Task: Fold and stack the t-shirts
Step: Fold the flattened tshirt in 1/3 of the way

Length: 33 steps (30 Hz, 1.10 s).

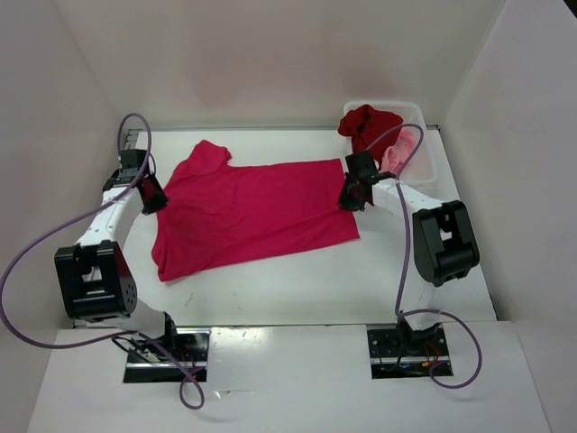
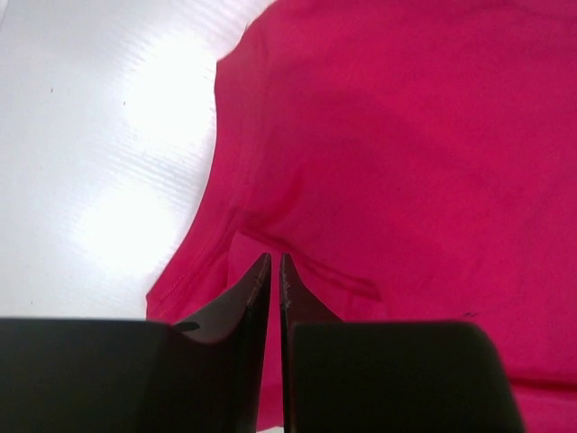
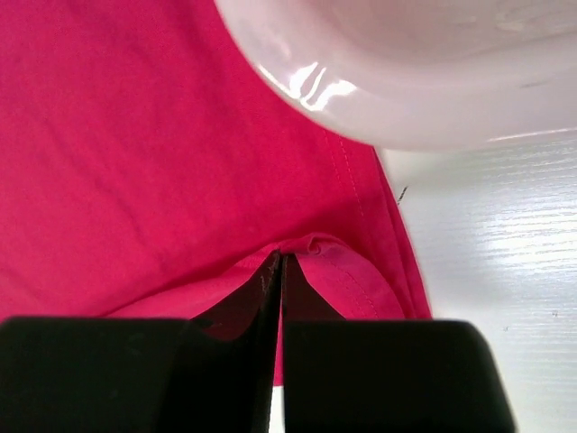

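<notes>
Crimson-pink t-shirt (image 1: pixel 252 209) lies spread flat across the middle of the white counter (image 1: pixel 279 293), seen from above. A sleeve points to the far left and the hem end is to the right.
- Left fingers (image 1: pixel 155 200) sit at the shirt's left edge, right fingers (image 1: pixel 350 197) at its right edge. From this height I cannot tell how far either pair is open.
- White basket (image 1: pixel 429 168) stands at the far right corner, with a dark red t-shirt (image 1: pixel 364 121) heaped in it and a light pink t-shirt (image 1: pixel 402 150) beside that. Both are crumpled, so their shapes are hard to read.

Left wrist view:
- Left fingers (image 2: pixel 275 260) are almost together, with only a thin slit between them. The tips are empty, above a small raised crease of the crimson-pink t-shirt (image 2: pixel 406 153).
- The cloth fills the right and far part of the frame. Its curved edge runs down the left against bare counter (image 2: pixel 90 180).
- The black finger bodies cover the cloth below the tips.

Right wrist view:
- Right fingers (image 3: pixel 280 260) are pressed together, clamped on the crimson-pink t-shirt (image 3: pixel 135 144) just in from its stitched hem, which puckers up and curls over the tips.
- The basket (image 3: pixel 406 90) has its glossy rim just beyond, overlapping the cloth's far edge.
- Counter (image 3: pixel 505 234) shows to the right.
- The basket's inside is cut off.
</notes>
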Motion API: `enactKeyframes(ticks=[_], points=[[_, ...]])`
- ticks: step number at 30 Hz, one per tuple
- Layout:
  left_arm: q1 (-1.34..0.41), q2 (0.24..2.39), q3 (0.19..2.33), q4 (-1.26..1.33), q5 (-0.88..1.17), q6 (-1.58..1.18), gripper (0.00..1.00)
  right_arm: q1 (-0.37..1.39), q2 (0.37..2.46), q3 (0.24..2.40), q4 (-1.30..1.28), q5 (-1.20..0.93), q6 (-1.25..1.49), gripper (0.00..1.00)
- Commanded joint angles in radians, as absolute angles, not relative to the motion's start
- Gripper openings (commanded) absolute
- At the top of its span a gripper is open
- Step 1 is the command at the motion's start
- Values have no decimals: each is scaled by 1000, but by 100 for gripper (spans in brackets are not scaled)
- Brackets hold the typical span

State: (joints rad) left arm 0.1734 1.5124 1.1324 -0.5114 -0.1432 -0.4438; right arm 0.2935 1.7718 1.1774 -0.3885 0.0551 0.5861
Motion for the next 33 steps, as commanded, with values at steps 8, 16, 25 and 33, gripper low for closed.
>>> enactKeyframes(ticks=[8,16,25,33], points=[[176,1418,1098,-606,-83,-412,59,287,1660,1180,-345,68,612,43],[130,1298,1008,-583,9,-638,42,287,1375,956,-411,-81,624,23],[75,1552,1124,-542,-130,-569,19,287,1304,916,-393,-161,585,8],[75,1643,1146,-486,-248,-515,47,287,1304,917,-374,-173,561,19]])
